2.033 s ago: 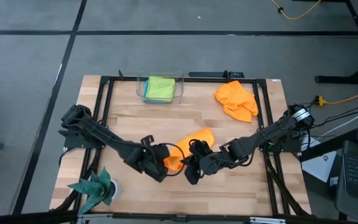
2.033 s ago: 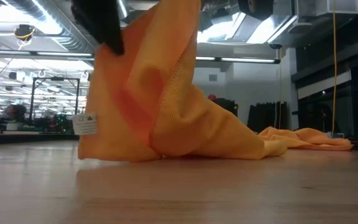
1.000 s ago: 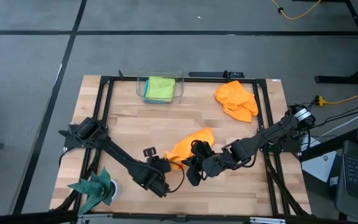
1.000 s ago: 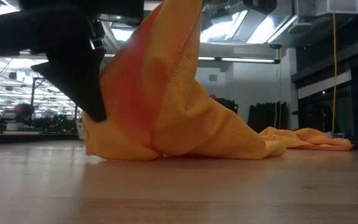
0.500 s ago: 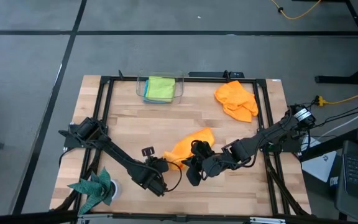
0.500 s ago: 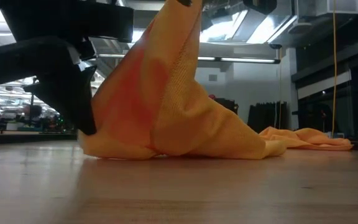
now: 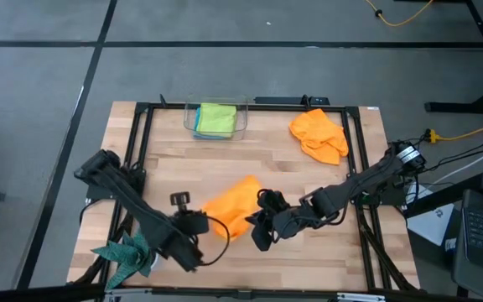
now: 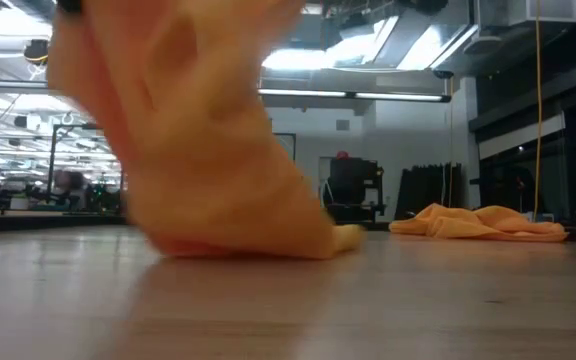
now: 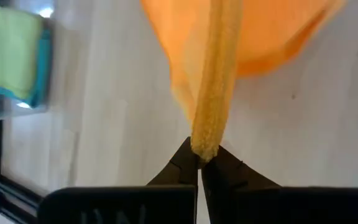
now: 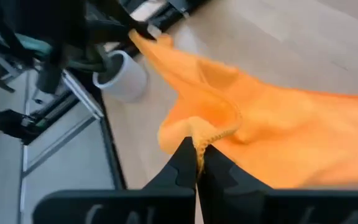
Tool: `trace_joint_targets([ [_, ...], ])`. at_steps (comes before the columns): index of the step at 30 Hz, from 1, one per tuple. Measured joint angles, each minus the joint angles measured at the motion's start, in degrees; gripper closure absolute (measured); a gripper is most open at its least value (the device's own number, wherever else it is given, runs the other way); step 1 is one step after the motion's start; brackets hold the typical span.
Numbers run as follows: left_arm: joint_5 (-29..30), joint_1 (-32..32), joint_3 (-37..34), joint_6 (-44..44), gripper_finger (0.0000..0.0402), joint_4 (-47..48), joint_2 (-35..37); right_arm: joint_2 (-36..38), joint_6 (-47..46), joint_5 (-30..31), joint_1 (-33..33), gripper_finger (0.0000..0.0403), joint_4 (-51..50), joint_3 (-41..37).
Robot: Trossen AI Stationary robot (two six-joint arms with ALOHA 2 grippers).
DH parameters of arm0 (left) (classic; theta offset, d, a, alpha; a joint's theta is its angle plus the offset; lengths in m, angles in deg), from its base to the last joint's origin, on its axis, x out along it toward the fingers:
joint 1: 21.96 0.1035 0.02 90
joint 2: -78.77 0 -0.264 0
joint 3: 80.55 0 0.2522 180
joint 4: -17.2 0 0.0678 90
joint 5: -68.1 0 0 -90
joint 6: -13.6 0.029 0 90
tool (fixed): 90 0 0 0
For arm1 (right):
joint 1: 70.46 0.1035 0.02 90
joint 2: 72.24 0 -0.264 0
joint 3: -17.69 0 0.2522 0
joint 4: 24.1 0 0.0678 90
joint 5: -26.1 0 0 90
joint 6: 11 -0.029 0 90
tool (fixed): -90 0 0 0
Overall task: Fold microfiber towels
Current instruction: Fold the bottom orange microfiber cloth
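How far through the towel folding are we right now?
Done: the lime-green towel sits folded on the turquoise-blue towel in the clear bin at the table's far edge. In hand: the left pincer and right pincer are each shut on an edge of the orange towel mid-table, stretching it between them. Left: that fold, and the second orange towel, crumpled at the far right.

I see even, bright overhead light on the table (image 7: 309, 180), soft shadows only. Low view: orange towel (image 8: 188, 130) motion-blurred, ceiling lights (image 8: 368, 45) glaring behind. Left wrist view smeared, green towel (image 9: 8, 53) out of focus.
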Motion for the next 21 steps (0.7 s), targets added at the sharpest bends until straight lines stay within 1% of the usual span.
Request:
trace_joint_targets([
  [3,0.01,-0.65,6.76,-0.07,0.0401,3.36,2.37,0.00,0.13,-0.17,-0.02,0.0403,-5.35,4.53],
  [6,-0.12,-1.17,11.90,1.63,0.0401,3.48,5.10,0.00,2.67,-0.25,-0.02,0.0403,-17.09,11.52],
  [9,-0.52,-1.24,16.34,1.79,0.0401,3.34,7.67,0.02,2.93,0.15,-0.02,0.0403,-28.54,19.04],
  [11,-1.42,-1.26,18.50,1.79,0.0401,3.43,8.86,0.03,3.27,0.47,0.02,0.0403,-33.22,23.46],
  [14,-4.06,-1.30,20.80,1.78,0.0401,3.23,9.83,0.07,5.09,0.27,0.35,0.0403,-36.81,28.55],
  [18,-5.80,-2.61,24.09,1.70,0.0401,0.17,10.01,0.07,7.35,-2.43,1.47,0.0403,-36.82,33.12],
  [21,-8.45,-3.65,27.31,3.02,0.0401,-2.66,10.02,0.07,7.55,-4.82,2.39,0.0403,-36.63,36.56],
])
